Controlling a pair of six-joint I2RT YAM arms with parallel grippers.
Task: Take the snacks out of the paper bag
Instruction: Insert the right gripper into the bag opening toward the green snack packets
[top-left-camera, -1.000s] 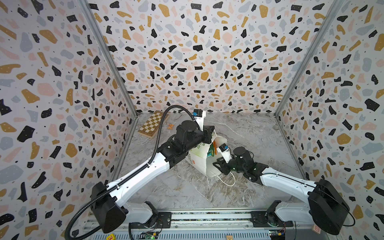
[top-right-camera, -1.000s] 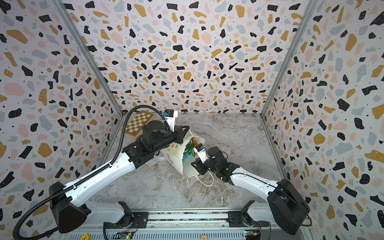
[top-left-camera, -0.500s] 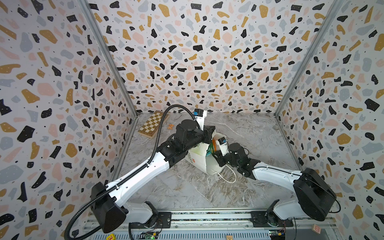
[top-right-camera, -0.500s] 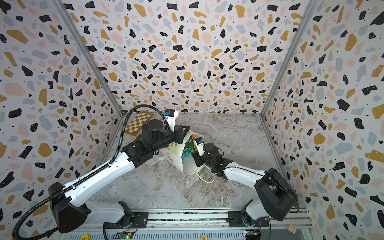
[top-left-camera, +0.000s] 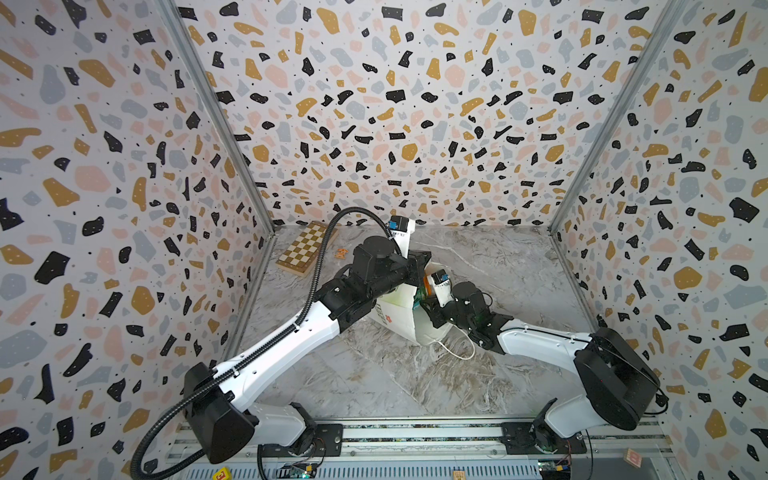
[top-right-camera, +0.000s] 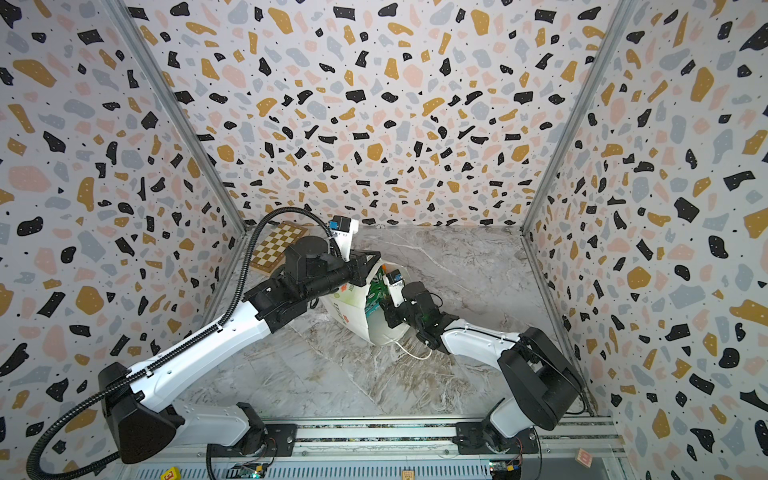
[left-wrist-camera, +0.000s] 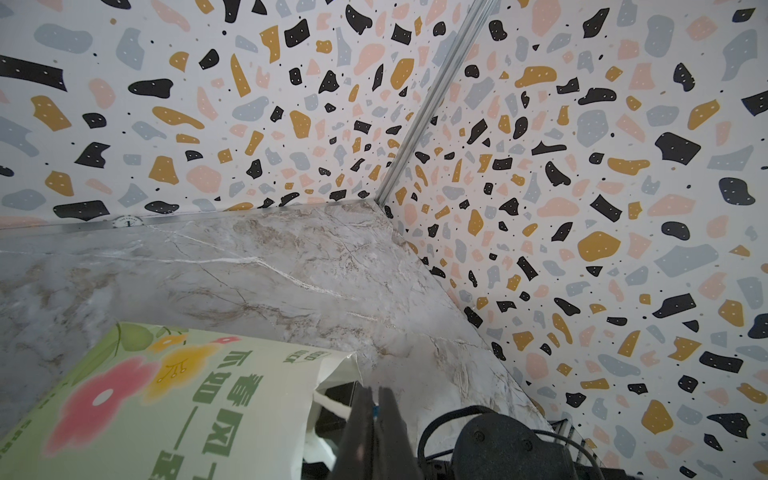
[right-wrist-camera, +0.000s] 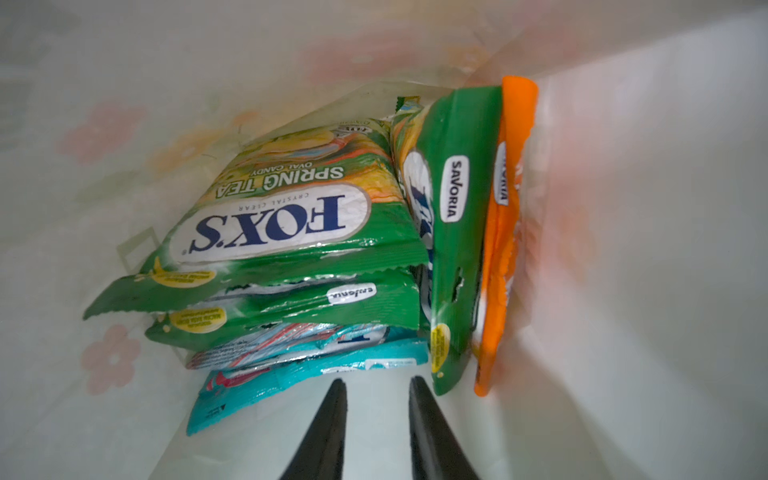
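The white paper bag (top-left-camera: 395, 318) (top-right-camera: 347, 309) lies tilted on the marble floor with its mouth toward the right arm. My left gripper (left-wrist-camera: 376, 390) (top-left-camera: 420, 266) is shut at the bag's upper rim, pinching it beside a white cord handle. My right gripper (right-wrist-camera: 376, 380) reaches inside the bag, open and holding nothing. Its tips stop just short of a teal snack packet (right-wrist-camera: 307, 370) at the bottom of a flat stack. A green FOX'S packet (right-wrist-camera: 282, 224) tops that stack. Another green packet (right-wrist-camera: 457, 208) and an orange one (right-wrist-camera: 500, 249) stand on edge beside it.
A wooden chessboard (top-left-camera: 305, 249) (top-right-camera: 276, 247) lies at the back left, with small orange scraps (top-left-camera: 341, 252) next to it. The bag's other cord handle (top-left-camera: 459, 353) trails on the floor under the right arm. Patterned walls close in three sides.
My right gripper has moved forward, from outside the bag's mouth to inside it, and its jaws have narrowed a little. The left arm and the bag have stayed put.
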